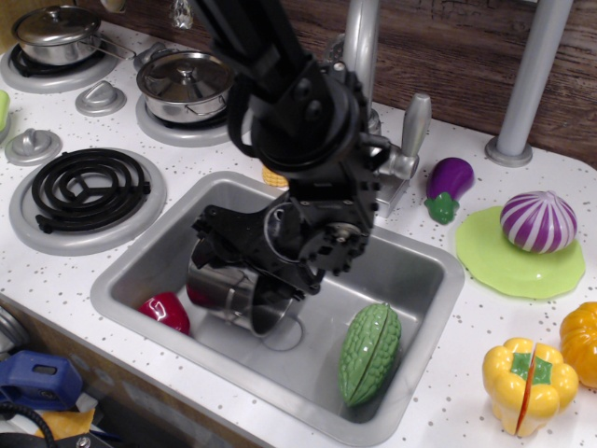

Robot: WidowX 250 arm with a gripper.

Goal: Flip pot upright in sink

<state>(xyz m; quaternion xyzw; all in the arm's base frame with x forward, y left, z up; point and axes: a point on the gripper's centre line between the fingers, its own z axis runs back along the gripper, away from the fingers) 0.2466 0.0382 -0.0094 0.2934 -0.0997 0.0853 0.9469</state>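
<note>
Lidded steel pots: two, a small shiny lidded pot (pixel 56 33) at far left on a rear burner and a second lidded steel pot (pixel 187 84) on the burner beside it.
Bare burner: one round black coil burner (pixel 86 189), front left, with nothing on it.
Grey knobs: three visible, one grey stove knob (pixel 31 145) by the left edge and two more grey knobs (pixel 101 97) between the burners.
Sink: one rectangular grey metal basin (pixel 410 280) with rounded corners, sunk in the middle of the counter.
Red piece: one small red toy vegetable (pixel 166 312) in the sink's left front corner.
Pot: one shiny lidless stainless-steel toy pot (pixel 224 294), tilted in the sink just right of the red piece, its top hidden by the arm.
Claw: one black robot gripper (pixel 266 257) clamped onto the pot's upper edge.
Gourd: one green ridged toy gourd (pixel 369 352) lying in the sink's right front part, apart from the pot.
Right-hand produce: one purple toy eggplant (pixel 449 185), one purple-and-white striped onion (pixel 538 221) on a lime-green plate (pixel 494 263), one yellow sliced toy pepper (pixel 524 381).
Surface: white speckled toy-kitchen countertop (pixel 448 411).
Room: dark wooden wall (pixel 448 47) behind, grey faucet (pixel 362 47) and grey post (pixel 532 75) rising from the counter.
</note>
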